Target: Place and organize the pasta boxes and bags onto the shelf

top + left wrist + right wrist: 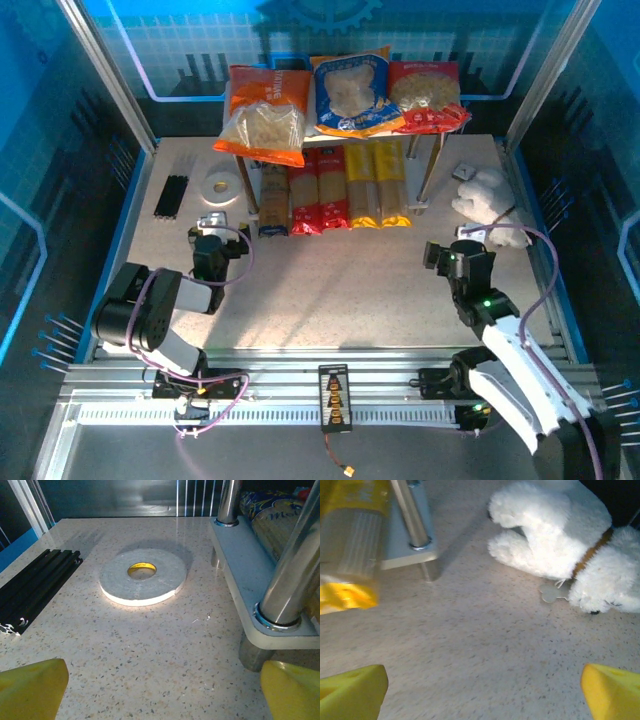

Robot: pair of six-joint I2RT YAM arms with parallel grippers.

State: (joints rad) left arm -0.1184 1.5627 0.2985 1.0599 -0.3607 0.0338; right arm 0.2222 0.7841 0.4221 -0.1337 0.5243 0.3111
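The three bags [352,92] lie side by side on top of the shelf [240,560]. The five pasta boxes [335,187] lie in a row on its low board. The left fingers [30,687] and the right fingers [350,692] are wide apart and hold nothing. The bags look soft and slippery, best pinched at an edge. The pasta boxes look light and stiff; pinch one across its thin middle so it won't tip.

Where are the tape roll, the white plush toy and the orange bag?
tape roll [167,572], left wrist view, its white top face.
white plush toy [555,535], right wrist view, its body.
orange bag [263,115], top external view, its front.
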